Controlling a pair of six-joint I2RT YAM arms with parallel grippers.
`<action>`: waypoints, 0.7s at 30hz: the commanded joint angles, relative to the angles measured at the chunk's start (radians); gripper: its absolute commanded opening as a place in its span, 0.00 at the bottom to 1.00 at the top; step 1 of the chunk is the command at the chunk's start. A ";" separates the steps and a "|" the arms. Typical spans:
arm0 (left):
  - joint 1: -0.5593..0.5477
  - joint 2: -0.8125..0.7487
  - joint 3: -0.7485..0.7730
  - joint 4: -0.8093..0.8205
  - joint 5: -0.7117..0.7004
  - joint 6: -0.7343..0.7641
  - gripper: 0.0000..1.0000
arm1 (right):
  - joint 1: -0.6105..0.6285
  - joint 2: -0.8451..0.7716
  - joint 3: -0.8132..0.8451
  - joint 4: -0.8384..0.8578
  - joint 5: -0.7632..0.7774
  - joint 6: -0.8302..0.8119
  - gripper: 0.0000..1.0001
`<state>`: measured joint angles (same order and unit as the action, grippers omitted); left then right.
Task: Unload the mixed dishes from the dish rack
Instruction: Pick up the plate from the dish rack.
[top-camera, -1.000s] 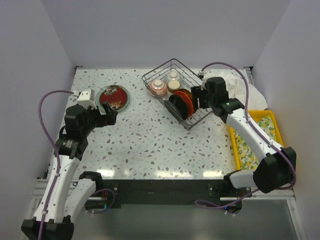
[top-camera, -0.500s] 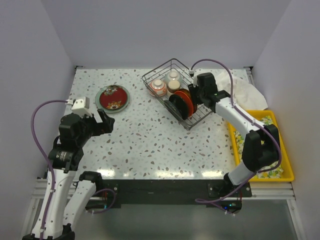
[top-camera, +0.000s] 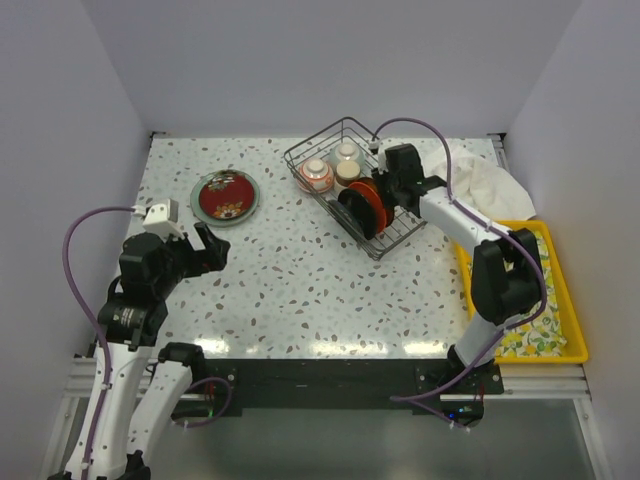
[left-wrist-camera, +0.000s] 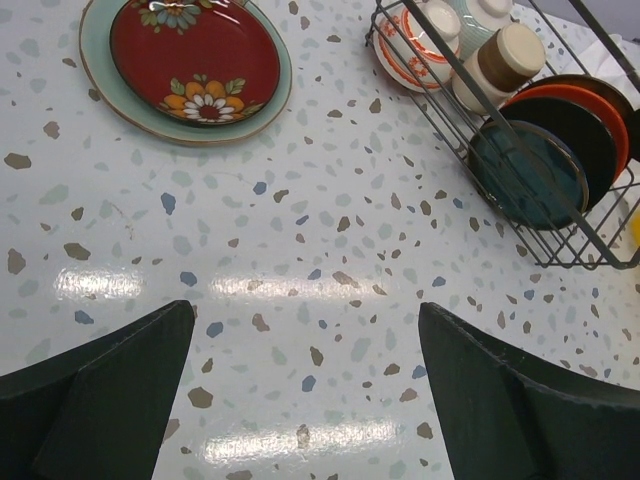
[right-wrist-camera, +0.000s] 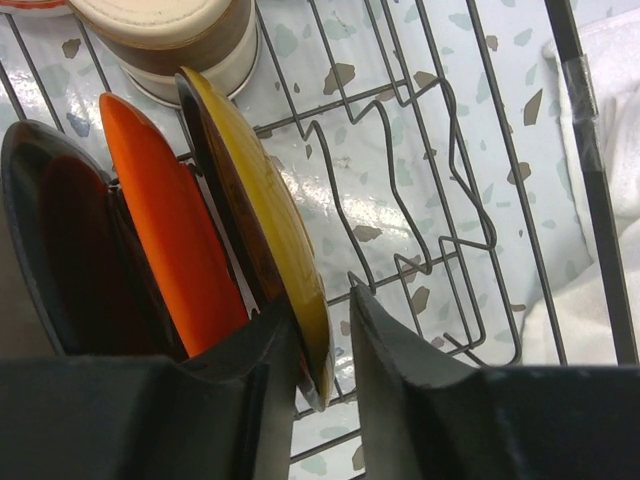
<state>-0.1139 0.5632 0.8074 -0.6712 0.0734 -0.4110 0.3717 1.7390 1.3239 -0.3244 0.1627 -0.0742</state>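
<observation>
Right gripper (right-wrist-camera: 322, 330) straddles the yellow plate (right-wrist-camera: 258, 190) rim, gap narrow, unclamped; I'd close squarely, then lift straight out of the dish rack (right-wrist-camera: 595, 200).

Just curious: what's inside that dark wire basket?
The dark wire basket holds a teal plate, black plate, orange plate, yellow plate, red-patterned bowl, cream-brown cup. Things behind them are covered.

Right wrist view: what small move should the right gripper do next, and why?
Probably close the jaws: the right gripper straddles the rim of the yellow plate in the dish rack, with a gap beside it, so nothing is gripped yet.
</observation>
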 joint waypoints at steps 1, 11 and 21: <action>-0.006 -0.013 -0.002 0.022 -0.004 -0.022 1.00 | -0.002 -0.004 0.052 0.038 -0.008 -0.029 0.21; -0.006 -0.006 -0.001 0.038 -0.009 -0.020 0.99 | 0.025 -0.065 0.072 0.010 0.075 -0.062 0.01; -0.007 0.021 -0.022 0.105 0.043 -0.022 0.99 | 0.073 -0.140 0.084 -0.014 0.234 -0.176 0.00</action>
<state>-0.1139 0.5682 0.7952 -0.6434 0.0776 -0.4168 0.4335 1.6787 1.3479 -0.3485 0.2882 -0.1883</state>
